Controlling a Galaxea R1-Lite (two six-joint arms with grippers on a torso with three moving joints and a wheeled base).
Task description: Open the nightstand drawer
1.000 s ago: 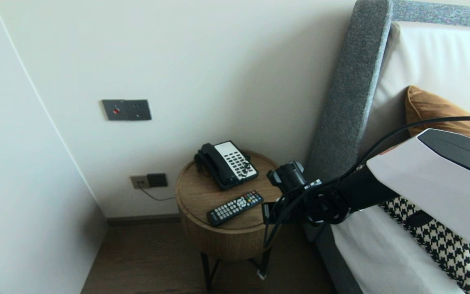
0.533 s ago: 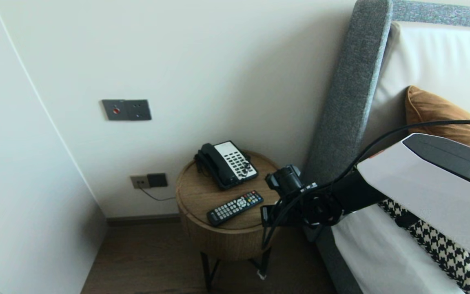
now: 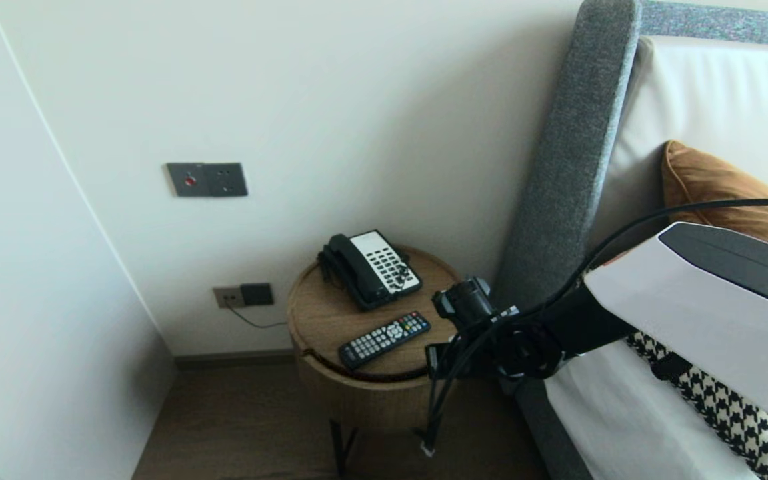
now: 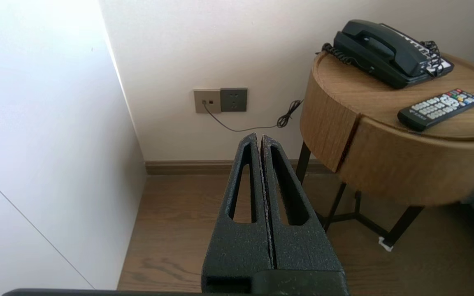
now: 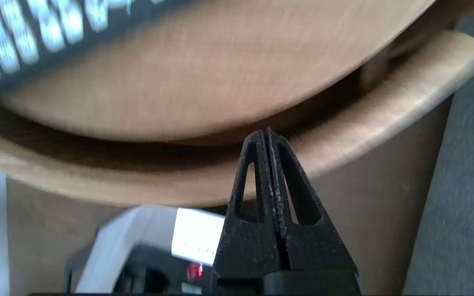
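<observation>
**Right gripper at the edge of the bedside table's top**

The right gripper point(image 5: 268, 133) has its jaws pressed together with nothing between them. In the head view it sits at about 4 o'clock on the round wooden side table point(image 3: 357, 400). In the right wrist view its tips point into a dark gap between the wooden top point(image 3: 321, 320) and the curved rim of the drum beneath it. I cannot tell whether the tips actually touch the top's edge. In the head view that gap shows as a dark line along the near edge of the top, from about 7 o'clock round to 4 o'clock.

Two things lie on the top. A black-and-white telephone point(image 3: 369, 268) is at 12 o'clock, close to the wall. A black remote control point(image 3: 384, 339) lies just off centre toward 5 o'clock, slanted, near the gripper but apart from it.

The left gripper point(image 4: 260, 137) is held up higher than the table's top, pointing nearly level, out toward 8 o'clock from the table, with its jaws together and empty.

A wall socket point(image 3: 244, 294) with a cable plugged in is at 9 o'clock from the table. The grey headboard point(image 3: 571, 153) rises at 2 o'clock, with an orange cushion point(image 3: 711, 187) beyond it.
</observation>
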